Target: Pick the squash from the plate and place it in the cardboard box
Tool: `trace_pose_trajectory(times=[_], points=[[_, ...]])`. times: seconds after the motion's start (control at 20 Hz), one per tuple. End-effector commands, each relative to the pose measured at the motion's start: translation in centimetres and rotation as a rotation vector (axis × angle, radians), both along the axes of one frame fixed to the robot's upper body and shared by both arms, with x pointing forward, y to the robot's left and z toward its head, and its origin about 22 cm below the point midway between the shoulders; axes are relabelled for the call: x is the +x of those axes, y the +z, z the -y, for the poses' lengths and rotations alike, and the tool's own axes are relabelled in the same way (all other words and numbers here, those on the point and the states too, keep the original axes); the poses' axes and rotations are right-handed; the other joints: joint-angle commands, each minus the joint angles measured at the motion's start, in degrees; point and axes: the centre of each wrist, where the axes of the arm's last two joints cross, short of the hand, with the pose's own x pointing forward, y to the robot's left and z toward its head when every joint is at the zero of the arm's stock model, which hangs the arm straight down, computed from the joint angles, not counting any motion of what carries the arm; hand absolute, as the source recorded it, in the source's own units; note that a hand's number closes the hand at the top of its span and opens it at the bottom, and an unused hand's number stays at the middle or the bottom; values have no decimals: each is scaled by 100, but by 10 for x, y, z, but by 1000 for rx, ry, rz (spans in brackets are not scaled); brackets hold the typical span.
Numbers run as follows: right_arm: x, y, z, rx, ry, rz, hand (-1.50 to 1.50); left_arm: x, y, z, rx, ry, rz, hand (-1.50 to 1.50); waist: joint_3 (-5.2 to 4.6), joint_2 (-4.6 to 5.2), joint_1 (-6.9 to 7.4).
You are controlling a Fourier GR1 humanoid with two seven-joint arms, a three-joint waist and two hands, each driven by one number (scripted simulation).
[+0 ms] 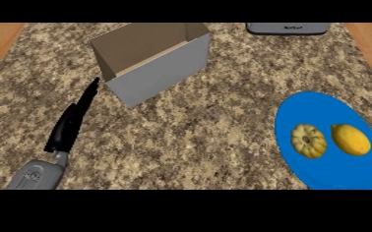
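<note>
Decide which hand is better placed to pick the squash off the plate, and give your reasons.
Probably the right. The squash lies on the blue plate at the counter's right edge, that hand's side, though it is out of view. The left hand rests far across, by the cardboard box.

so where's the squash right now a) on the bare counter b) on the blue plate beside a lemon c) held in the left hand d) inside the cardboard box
b: the ribbed squash lies on the blue plate, just left of the lemon, far from the cardboard box.
</note>
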Motion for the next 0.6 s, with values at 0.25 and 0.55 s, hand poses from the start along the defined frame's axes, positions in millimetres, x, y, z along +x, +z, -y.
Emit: trace_pose_trajectory(times=[0.25,0.55], points=[[36,-8,-20,5,-3,-115,-150,6,3,7,-12,-8,-11,0,8,-21,-39],[73,-37,-23,-30,-3,-93,-150,0,-13,19,6,7,-6,0,9,-16,-32]])
